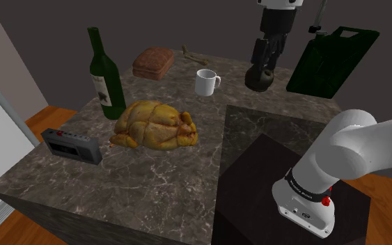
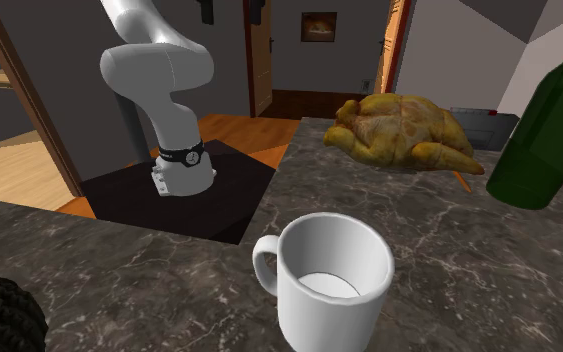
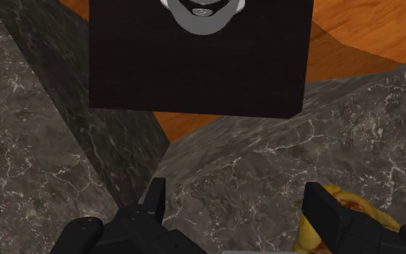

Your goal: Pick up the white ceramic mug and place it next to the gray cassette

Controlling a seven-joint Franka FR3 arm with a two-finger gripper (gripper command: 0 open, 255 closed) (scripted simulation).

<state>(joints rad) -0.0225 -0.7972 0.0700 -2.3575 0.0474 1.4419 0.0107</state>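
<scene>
Marble counter (image 1: 159,188) carries a roast chicken (image 1: 156,125) mid-surface. White mug (image 1: 205,82) stands upright beyond it near the far edge, well apart from the grey cassette player (image 1: 72,144) at the shoulder view's left. Gripper (image 3: 236,189) fingers spread, nothing between them.

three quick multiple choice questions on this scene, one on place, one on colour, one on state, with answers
1. What lies between the mug and the cassette on the table?
A bread loaf
B roast chicken
C jerry can

2. What colour is the bottle?
A red
B green
C clear

3. How is the hand?
A shut on the mug
B shut on the bottle
C open, holding nothing

Answers:
1 B: in the shoulder view it lies on the line between them.
2 B: its glass is dark green.
3 C: in the wrist view its fingers stand apart with nothing between them.
</scene>
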